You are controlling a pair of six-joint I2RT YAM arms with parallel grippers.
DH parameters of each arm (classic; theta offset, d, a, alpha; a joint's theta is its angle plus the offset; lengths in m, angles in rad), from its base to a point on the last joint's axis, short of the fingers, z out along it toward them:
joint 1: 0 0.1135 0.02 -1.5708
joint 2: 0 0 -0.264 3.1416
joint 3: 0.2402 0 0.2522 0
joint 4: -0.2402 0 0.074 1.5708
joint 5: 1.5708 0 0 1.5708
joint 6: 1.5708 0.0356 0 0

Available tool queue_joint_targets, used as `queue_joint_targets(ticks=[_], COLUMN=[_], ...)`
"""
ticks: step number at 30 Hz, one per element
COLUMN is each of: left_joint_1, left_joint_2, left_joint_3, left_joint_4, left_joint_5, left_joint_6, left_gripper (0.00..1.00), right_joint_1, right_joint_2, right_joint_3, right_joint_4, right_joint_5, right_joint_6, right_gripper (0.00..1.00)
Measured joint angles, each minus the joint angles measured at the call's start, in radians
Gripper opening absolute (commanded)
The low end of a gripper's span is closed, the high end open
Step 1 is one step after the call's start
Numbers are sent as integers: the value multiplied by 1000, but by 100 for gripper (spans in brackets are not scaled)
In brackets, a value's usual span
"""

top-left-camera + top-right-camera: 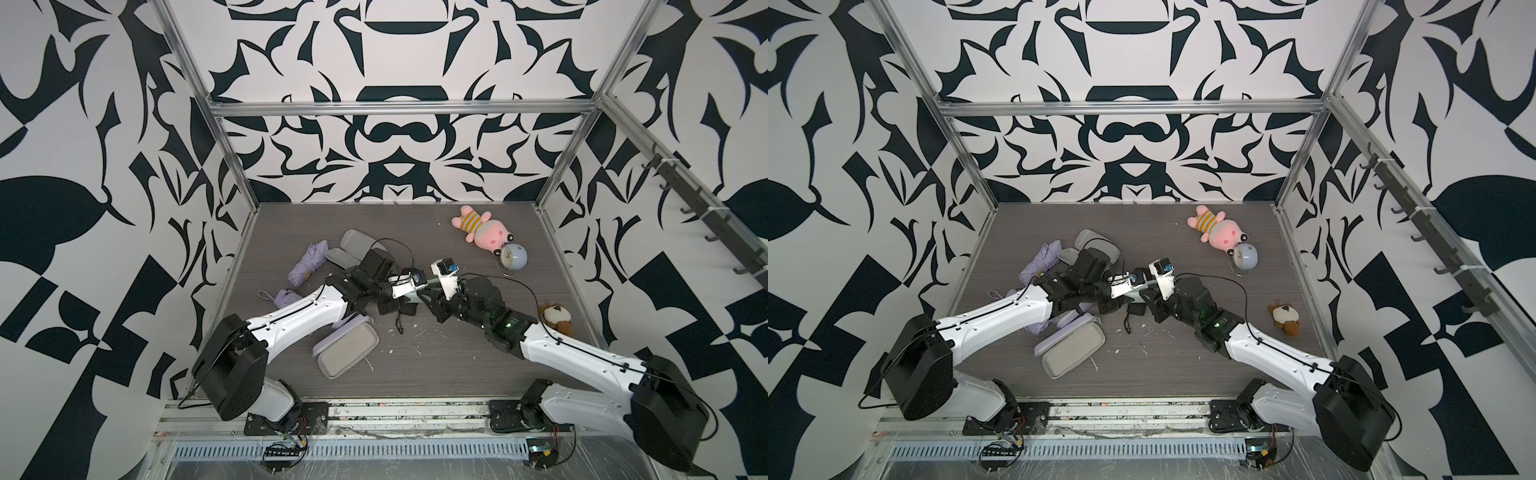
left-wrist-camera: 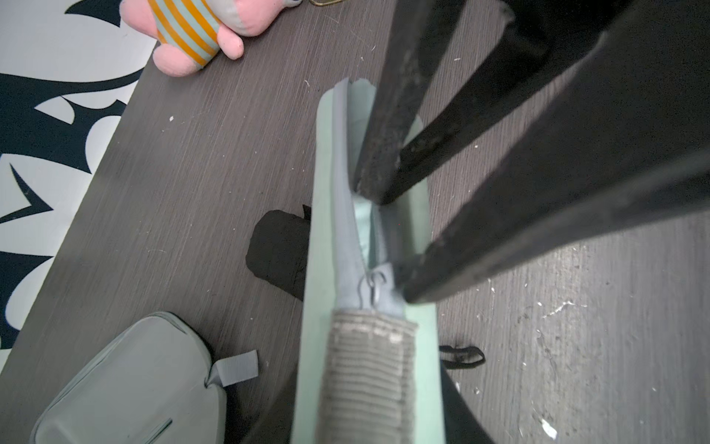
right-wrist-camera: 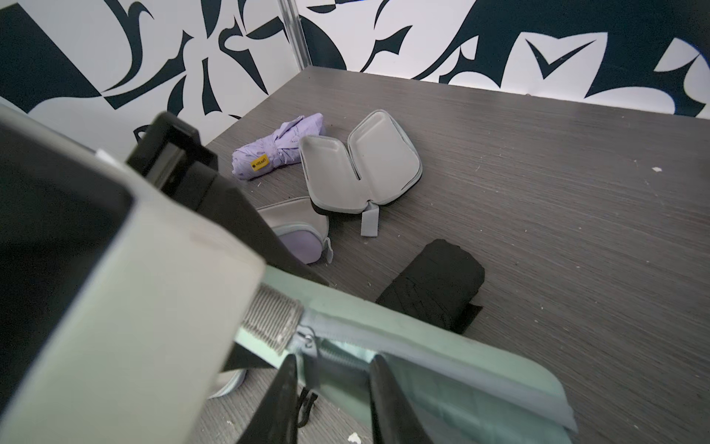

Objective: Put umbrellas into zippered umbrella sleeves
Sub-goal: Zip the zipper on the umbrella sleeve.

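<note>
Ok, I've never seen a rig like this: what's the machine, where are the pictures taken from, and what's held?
Two white robot arms stand at a dark table, each ending in a two-fingered gripper. Both top views look down from overhead; the other two come from wrist cameras. The left gripper clamps the mint green sleeve; the right gripper straddles its zip, grip unclear. Lying loose: a black umbrella, a lilac umbrella, an open grey-lined sleeve, a pink plush, a clock.
</note>
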Motion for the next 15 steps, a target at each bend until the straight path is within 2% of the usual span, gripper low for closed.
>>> queue_joint_targets(ticks=[8, 11, 15], left_joint_1=[0, 0, 2], left_joint_2=[8, 8, 8], left_joint_3=[0, 0, -1], left_joint_4=[-15, -16, -16], left_joint_5=[-39, -49, -65], left_joint_6=[-6, -10, -20], left_gripper=[0, 0, 0], right_joint_1=[0, 0, 0], right_joint_2=[68, 83, 103], right_joint_3=[29, 35, 40], right_joint_4=[9, 14, 36], right_joint_5=[-1, -6, -20], right_joint_6=[-8, -14, -21], right_gripper=[26, 20, 6])
